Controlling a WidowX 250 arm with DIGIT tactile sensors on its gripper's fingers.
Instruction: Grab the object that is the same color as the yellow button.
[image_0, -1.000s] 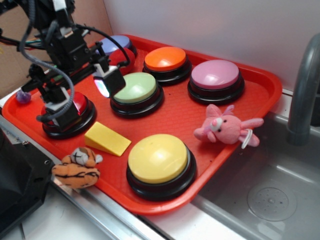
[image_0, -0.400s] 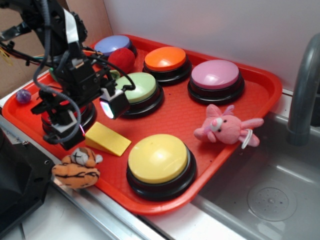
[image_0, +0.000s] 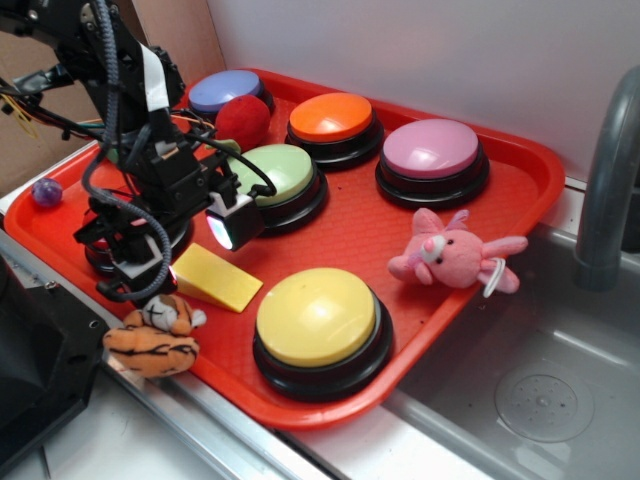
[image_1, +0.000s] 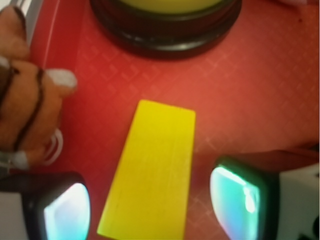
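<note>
Approach step, pre-grasp. Gripper (image_1: 150, 205) spread wide, holding nothing, pads (image_1: 67, 212) lit and sitting either side of wedge (image_1: 152, 170) in wrist view. Wedge directly below, between the fingers, long axis running forward and slightly skewed to the finger line. Lying flat on tray (image_0: 350, 235), not touched as far as visible; height above it hard to judge. In exterior view gripper (image_0: 185, 250) hangs over wedge's (image_0: 215, 278) near end, part of the block hidden under it.

Yellow button (image_0: 316, 316) ahead of gripper, close beyond wedge's far end; black base at top of wrist view. Tiger (image_1: 22, 90) just off the left finger, close to wedge edge but apart from it. Green button (image_0: 272, 175) behind the gripper and to one side.

Next, probably: straight descent until pads bracket wedge sides, small wrist turn to square up with the long edges, then close across the narrow width. Sloped top likely slick, so grip low on the flat side faces. Risk: left finger snagging tiger on the way down, or nudging wedge toward yellow button.
</note>
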